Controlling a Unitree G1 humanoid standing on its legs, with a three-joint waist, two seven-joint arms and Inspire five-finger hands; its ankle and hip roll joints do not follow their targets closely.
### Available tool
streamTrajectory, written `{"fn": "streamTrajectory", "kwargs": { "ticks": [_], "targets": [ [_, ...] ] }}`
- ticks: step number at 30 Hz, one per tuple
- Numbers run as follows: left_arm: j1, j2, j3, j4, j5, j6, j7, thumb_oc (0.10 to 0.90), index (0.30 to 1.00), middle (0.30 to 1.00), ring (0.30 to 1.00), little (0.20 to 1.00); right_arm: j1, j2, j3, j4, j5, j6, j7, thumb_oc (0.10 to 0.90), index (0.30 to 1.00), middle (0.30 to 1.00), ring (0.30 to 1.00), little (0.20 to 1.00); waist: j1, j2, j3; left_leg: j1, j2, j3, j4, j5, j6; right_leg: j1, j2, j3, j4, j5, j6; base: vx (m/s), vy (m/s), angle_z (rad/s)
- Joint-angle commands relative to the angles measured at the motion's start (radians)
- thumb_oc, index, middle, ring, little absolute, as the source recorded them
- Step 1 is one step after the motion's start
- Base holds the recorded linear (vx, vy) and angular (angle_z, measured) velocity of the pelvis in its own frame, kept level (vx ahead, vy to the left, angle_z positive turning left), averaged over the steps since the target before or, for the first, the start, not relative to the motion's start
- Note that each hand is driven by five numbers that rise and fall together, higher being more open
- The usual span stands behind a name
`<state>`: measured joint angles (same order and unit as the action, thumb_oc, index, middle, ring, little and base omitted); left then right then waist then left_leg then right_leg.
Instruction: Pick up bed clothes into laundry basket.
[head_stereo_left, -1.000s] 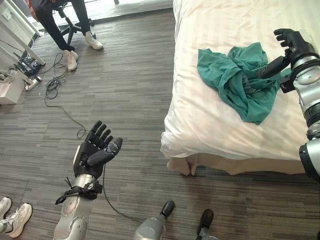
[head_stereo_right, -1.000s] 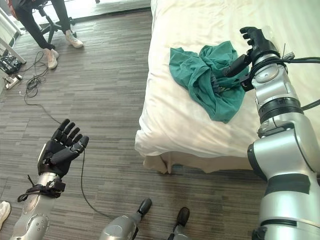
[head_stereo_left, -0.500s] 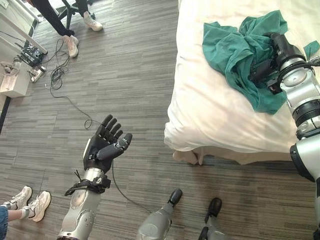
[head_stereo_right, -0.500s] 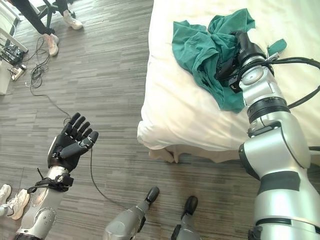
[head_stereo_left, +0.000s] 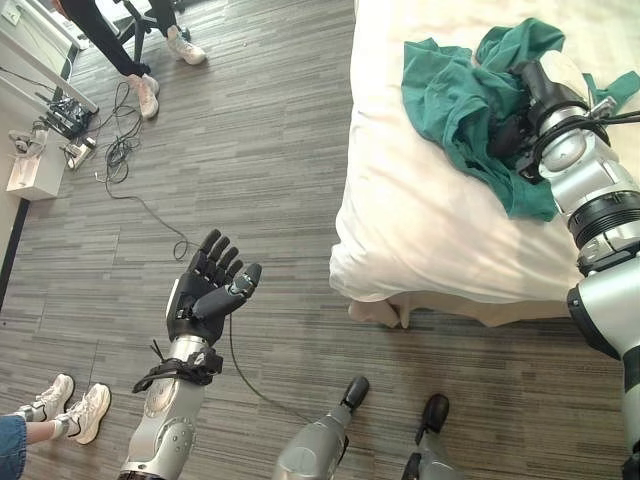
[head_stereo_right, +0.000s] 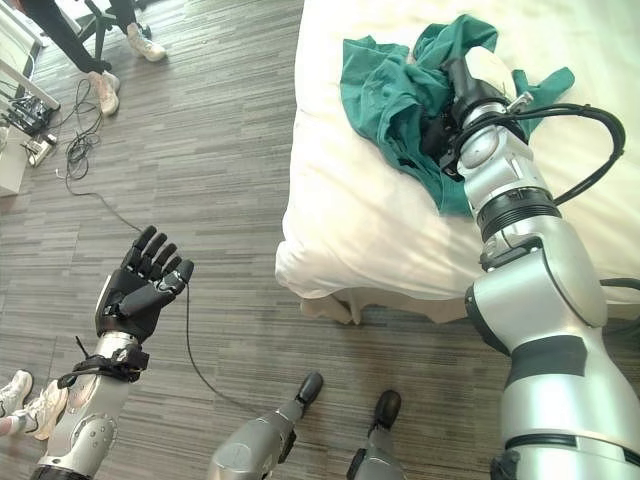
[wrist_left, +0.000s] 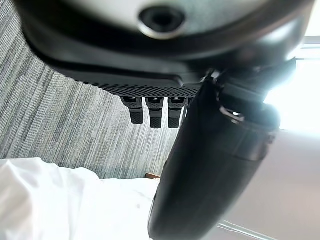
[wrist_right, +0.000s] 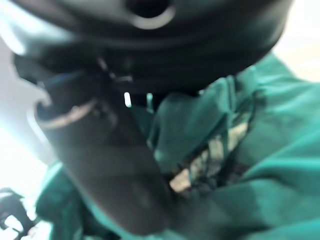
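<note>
Green clothes (head_stereo_left: 470, 100) lie crumpled on the white bed (head_stereo_left: 440, 230), near its left edge, at the upper right of the head views. Far to the left, a person's white shoes (head_stereo_left: 65, 410) stand on the carpeted floor (head_stereo_left: 250, 150), and another person's legs (head_stereo_left: 120, 45) show at the upper left, close to a tangle of cables (head_stereo_left: 110, 150). The left hand (head_stereo_left: 205, 295) hangs over the floor, well apart from the bed, palm facing right with its fingers straight and spread, holding nothing. To the right, the right hand (head_stereo_right: 445, 125) is sunk into the folds of the green cloth on the bed. Its wrist view shows the thumb (wrist_right: 107, 165) pressed against the fabric, but the fingers are buried in the cloth, so I cannot tell whether they have closed on it.
</note>
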<state>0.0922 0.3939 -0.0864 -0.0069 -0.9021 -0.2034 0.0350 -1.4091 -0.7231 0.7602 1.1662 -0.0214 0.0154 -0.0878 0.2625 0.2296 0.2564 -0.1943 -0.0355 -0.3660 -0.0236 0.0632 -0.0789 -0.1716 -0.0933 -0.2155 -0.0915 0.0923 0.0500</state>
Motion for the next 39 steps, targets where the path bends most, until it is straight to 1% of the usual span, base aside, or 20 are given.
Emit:
{"fn": "streamTrajectory", "kwargs": {
  "ticks": [1,4,5,8,11,12,14,15,20,21,23,24,25,26,27,28,30,32,34,39],
  "targets": [
    [-0.034,0.032,0.072,-0.126,-0.006,-0.137,0.001,0.8,0.9,0.9,0.9,0.9,-0.149,0.07,0.111,-0.153,-0.03,-0.07,0.006,0.4,0.3,0.3,0.3,0.3,0.019,-0.06,-0.007,-0.044,0.008,0.014,-0.064,0.084,-0.049,0.05,-0.049,0.097,0.088,-0.148,0.057,0.02,0.046,-0.05],
    [-0.036,0.043,0.082,-0.118,-0.009,-0.137,-0.003,0.8,0.9,0.9,0.9,0.9,-0.135,0.07,0.103,-0.225,-0.023,-0.074,0.013,0.4,0.3,0.3,0.3,0.3,0.002,-0.075,-0.013,-0.026,0.011,0.037,-0.064,0.072,-0.044,0.063,-0.049,0.118,0.075,-0.14,0.06,0.03,0.067,-0.07],
    [-0.042,0.053,0.086,-0.116,-0.013,-0.136,-0.006,0.8,0.9,0.9,0.9,0.9,-0.13,0.055,0.098,-0.272,-0.016,-0.081,0.019,0.4,0.3,0.3,0.3,0.3,-0.017,-0.085,-0.022,-0.015,0.014,0.051,-0.064,0.064,-0.04,0.073,-0.052,0.132,0.064,-0.133,0.063,0.03,0.069,-0.09],
    [-0.048,0.059,0.084,-0.115,-0.018,-0.133,-0.014,0.8,0.9,0.9,0.9,0.9,-0.121,0.042,0.087,-0.297,-0.003,-0.083,0.02,0.4,0.3,0.3,0.3,0.3,-0.032,-0.096,-0.032,0.0,0.016,0.069,-0.064,0.053,-0.035,0.085,-0.054,0.145,0.052,-0.127,0.066,0.03,0.059,-0.19],
    [-0.062,0.071,0.088,-0.094,-0.016,-0.125,-0.027,0.8,0.9,0.9,0.9,0.9,-0.087,-0.04,0.03,-0.393,0.048,-0.096,0.006,0.4,0.3,0.3,0.3,0.3,-0.081,-0.123,-0.059,0.043,0.017,0.103,-0.06,0.023,-0.017,0.111,-0.058,0.18,0.047,-0.12,0.073,0.06,0.085,-0.3],
    [-0.062,0.072,0.087,-0.093,-0.016,-0.125,-0.027,0.8,0.9,0.9,0.9,0.9,-0.084,-0.042,0.027,-0.396,0.048,-0.095,0.006,0.4,0.3,0.3,0.3,0.3,-0.079,-0.125,-0.058,0.045,0.017,0.104,-0.06,0.023,-0.016,0.113,-0.058,0.182,0.047,-0.121,0.073,0.07,0.077,0.0],
    [-0.074,0.086,0.102,-0.081,-0.008,-0.121,-0.038,0.8,0.9,0.9,0.9,0.9,-0.034,-0.152,-0.016,-0.525,0.079,-0.108,0.01,0.4,0.3,0.3,0.3,0.3,-0.132,-0.141,-0.08,0.075,0.015,0.128,-0.057,0.003,-0.001,0.124,-0.061,0.212,0.049,-0.117,0.077,0.08,0.097,-0.19],
    [-0.074,0.089,0.1,-0.081,-0.009,-0.121,-0.039,0.8,0.9,0.9,0.9,0.9,-0.027,-0.155,-0.022,-0.531,0.078,-0.106,0.01,0.4,0.3,0.3,0.3,0.3,-0.129,-0.144,-0.079,0.077,0.015,0.13,-0.057,0.002,0.0,0.125,-0.061,0.214,0.048,-0.118,0.077,0.07,0.102,-0.21],
    [-0.07,0.078,0.11,-0.07,-0.002,-0.107,-0.057,0.8,0.9,0.9,0.9,0.9,0.152,-0.322,-0.178,-0.67,0.157,-0.139,-0.006,0.4,0.3,0.3,0.3,0.3,-0.205,-0.163,-0.111,0.12,0.012,0.164,-0.057,-0.024,0.021,0.138,-0.07,0.252,0.053,-0.109,0.088,0.05,0.064,-0.26],
    [-0.07,0.082,0.107,-0.07,-0.002,-0.107,-0.057,0.8,0.9,0.9,0.9,0.9,0.166,-0.325,-0.19,-0.677,0.156,-0.138,-0.006,0.4,0.3,0.3,0.3,0.3,-0.202,-0.166,-0.111,0.122,0.012,0.165,-0.057,-0.025,0.021,0.139,-0.07,0.252,0.053,-0.109,0.088,0.04,0.074,-0.23],
    [-0.062,0.072,0.112,-0.057,0.017,-0.095,-0.064,0.8,0.9,0.9,0.9,0.9,0.359,-0.388,-0.364,-0.787,0.209,-0.162,-0.012,0.4,0.3,0.3,0.3,0.3,-0.242,-0.173,-0.126,0.138,0.01,0.192,-0.057,-0.037,0.029,0.138,-0.071,0.282,0.049,-0.095,0.098,0.03,0.094,-0.3],
    [-0.062,0.065,0.12,-0.054,0.019,-0.091,-0.068,0.8,0.9,0.9,0.9,0.9,0.419,-0.388,-0.418,-0.811,0.233,-0.17,-0.013,0.4,0.3,0.3,0.3,0.3,-0.261,-0.169,-0.128,0.142,0.01,0.202,-0.057,-0.04,0.031,0.135,-0.07,0.29,0.047,-0.091,0.101,0.01,0.073,-0.36],
    [-0.057,0.07,0.12,-0.054,0.022,-0.089,-0.069,0.8,0.9,0.9,0.9,0.9,0.511,-0.389,-0.497,-0.861,0.243,-0.178,-0.01,0.4,0.3,0.3,0.3,0.3,-0.263,-0.177,-0.133,0.147,0.011,0.211,-0.057,-0.044,0.033,0.135,-0.069,0.3,0.044,-0.087,0.103,-0.03,0.079,-0.39],
    [-0.058,0.056,0.125,-0.054,0.026,-0.085,-0.067,0.8,0.9,0.9,0.9,0.9,0.595,-0.383,-0.581,-0.885,0.286,-0.197,-0.021,0.4,0.3,0.3,0.3,0.3,-0.291,-0.175,-0.131,0.146,0.01,0.225,-0.056,-0.035,0.035,0.123,-0.067,0.314,0.047,-0.069,0.108,-0.04,0.076,-0.34],
    [-0.053,0.055,0.129,-0.054,0.028,-0.083,-0.071,0.8,0.9,0.9,0.9,0.9,0.686,-0.377,-0.657,-0.929,0.302,-0.202,-0.013,0.4,0.3,0.3,0.3,0.3,-0.295,-0.179,-0.133,0.149,0.01,0.234,-0.056,-0.037,0.037,0.121,-0.067,0.322,0.046,-0.066,0.109,-0.04,0.084,-0.36],
    [-0.051,0.054,0.129,-0.054,0.035,-0.079,-0.069,0.8,0.9,0.9,0.9,0.9,0.816,-0.368,-0.783,-0.979,0.332,-0.217,-0.019,0.4,0.3,0.3,0.3,0.3,-0.309,-0.186,-0.139,0.154,0.01,0.248,-0.057,-0.04,0.04,0.118,-0.065,0.333,0.045,-0.061,0.113,0.0,0.064,-0.41],
    [-0.043,0.045,0.137,-0.061,0.039,-0.073,-0.069,0.8,0.9,0.9,0.9,0.9,0.983,-0.322,-0.939,-1.048,0.368,-0.237,-0.022,0.4,0.3,0.3,0.3,0.3,-0.322,-0.191,-0.149,0.165,0.01,0.262,-0.06,-0.059,0.046,0.12,-0.066,0.347,0.042,-0.066,0.117,0.03,0.062,-0.41],
    [-0.043,0.034,0.153,-0.064,0.047,-0.072,-0.06,0.8,0.9,0.9,0.9,0.9,1.111,-0.284,-1.074,-1.088,0.402,-0.264,-0.044,0.4,0.3,0.3,0.3,0.3,-0.351,-0.198,-0.149,0.164,0.009,0.278,-0.06,-0.053,0.048,0.106,-0.064,0.365,0.046,-0.046,0.122,-0.03,0.042,-0.37],
    [-0.041,0.025,0.169,-0.075,0.054,-0.07,-0.053,0.8,0.9,0.9,0.9,0.9,1.224,-0.241,-1.205,-1.123,0.447,-0.287,-0.061,0.4,0.3,0.3,0.3,0.3,-0.377,-0.207,-0.156,0.17,0.009,0.295,-0.061,-0.059,0.05,0.098,-0.06,0.38,0.046,-0.038,0.128,0.01,0.028,-0.37],
    [-0.012,0.002,0.212,-0.091,0.074,-0.06,-0.04,0.8,0.9,0.9,0.9,0.9,1.375,-0.176,-1.377,-1.176,0.436,-0.301,-0.102,0.4,0.3,0.3,0.3,0.3,-0.415,-0.225,-0.165,0.189,0.015,0.33,-0.061,-0.072,0.053,0.083,-0.05,0.411,0.063,-0.03,0.138,0.02,0.016,-0.29]
  ]
}}
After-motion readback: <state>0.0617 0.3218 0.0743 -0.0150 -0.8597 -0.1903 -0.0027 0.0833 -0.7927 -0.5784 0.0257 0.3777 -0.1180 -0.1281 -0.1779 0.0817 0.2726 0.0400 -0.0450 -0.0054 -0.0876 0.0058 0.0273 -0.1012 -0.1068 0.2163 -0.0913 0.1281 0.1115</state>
